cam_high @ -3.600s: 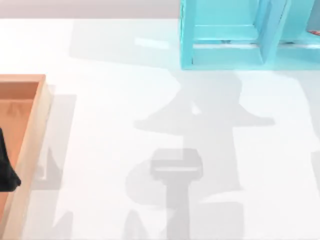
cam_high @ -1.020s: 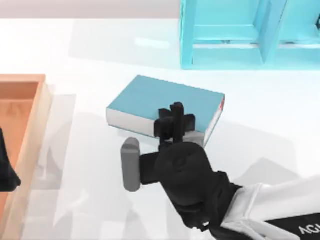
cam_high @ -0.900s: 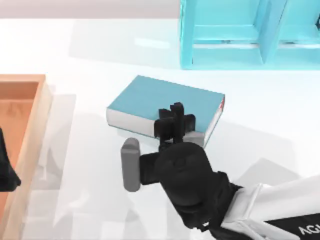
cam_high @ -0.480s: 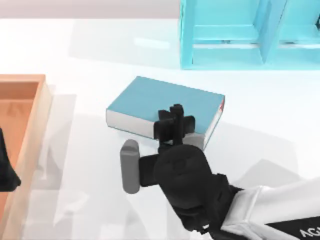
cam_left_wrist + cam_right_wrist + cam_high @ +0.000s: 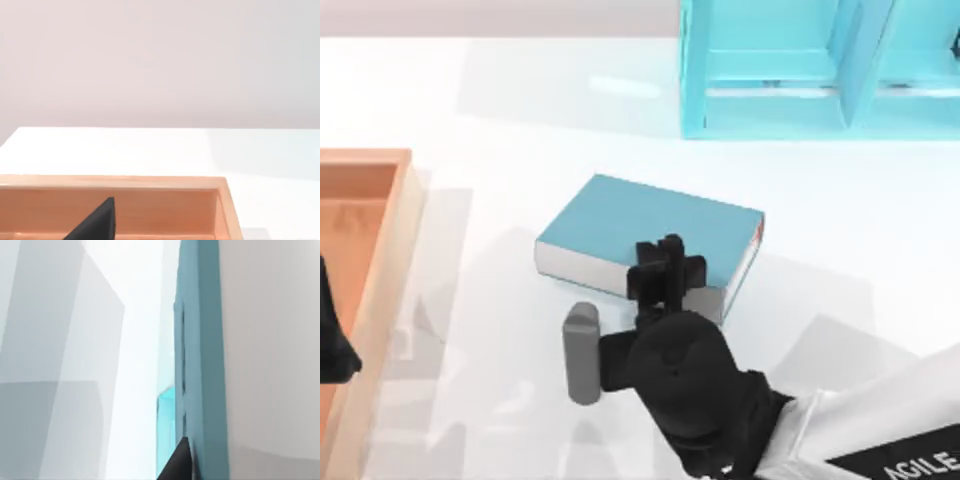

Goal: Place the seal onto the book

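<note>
The book (image 5: pixel 640 225), teal-blue with white page edges, is at the middle of the table, slightly askew, casting a shadow to its sides. My right gripper (image 5: pixel 665 272) reaches in from the near right and is shut on the book's near edge. In the right wrist view the book's teal cover (image 5: pixel 200 340) runs right beside a black fingertip (image 5: pixel 177 462). The seal is out of view. My left gripper (image 5: pixel 332 345) is parked at the far left over the wooden tray.
A light cyan shelf unit (image 5: pixel 770 110) stands at the back right. A wooden tray (image 5: pixel 390 250) lies along the left edge, its rim (image 5: pixel 150 182) also in the left wrist view. White tabletop lies open between tray and book.
The book, absent in the oldest frame, has come in with my right gripper. Over the last half second both shifted toward the near edge and the book's shadow drew closer.
</note>
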Controlling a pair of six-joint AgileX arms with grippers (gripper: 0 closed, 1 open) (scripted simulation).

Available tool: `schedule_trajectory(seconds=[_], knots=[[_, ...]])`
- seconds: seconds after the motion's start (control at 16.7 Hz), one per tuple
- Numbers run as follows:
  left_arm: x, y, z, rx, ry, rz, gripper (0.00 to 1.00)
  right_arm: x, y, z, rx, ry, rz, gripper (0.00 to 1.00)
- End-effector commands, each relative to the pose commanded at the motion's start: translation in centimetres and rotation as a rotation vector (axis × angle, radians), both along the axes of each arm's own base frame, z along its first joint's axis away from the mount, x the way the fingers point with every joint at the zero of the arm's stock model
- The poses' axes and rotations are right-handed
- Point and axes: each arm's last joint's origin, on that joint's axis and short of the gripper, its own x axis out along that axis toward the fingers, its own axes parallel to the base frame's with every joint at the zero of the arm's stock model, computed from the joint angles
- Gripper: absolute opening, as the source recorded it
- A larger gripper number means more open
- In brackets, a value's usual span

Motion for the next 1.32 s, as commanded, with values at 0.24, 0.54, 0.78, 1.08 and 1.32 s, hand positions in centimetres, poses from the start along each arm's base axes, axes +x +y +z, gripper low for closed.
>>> schedule_trajectory(seconds=[0.24, 0.54, 0.78, 1.08, 1.32], knots=[[0.00, 0.00, 0.00, 0.000, 0.000, 0.000, 1.00, 0.02, -0.04, -0.20, 0.002, 0.000, -0.001, 0.00], [0.00, 0.00, 0.00, 0.000, 0.000, 0.000, 1.00, 0.02, -0.04, -0.20, 0.002, 0.000, -0.001, 0.38], [0.00, 0.00, 0.00, 0.000, 0.000, 0.000, 1.00, 0.02, -0.04, -0.20, 0.002, 0.000, -0.001, 0.68], [0.00, 0.00, 0.00, 0.000, 0.000, 0.000, 1.00, 0.02, -0.04, -0.20, 0.002, 0.000, -0.001, 1.00], [0.00, 0.00, 0.00, 0.000, 0.000, 0.000, 1.00, 0.02, -0.04, -0.20, 0.002, 0.000, -0.001, 1.00]])
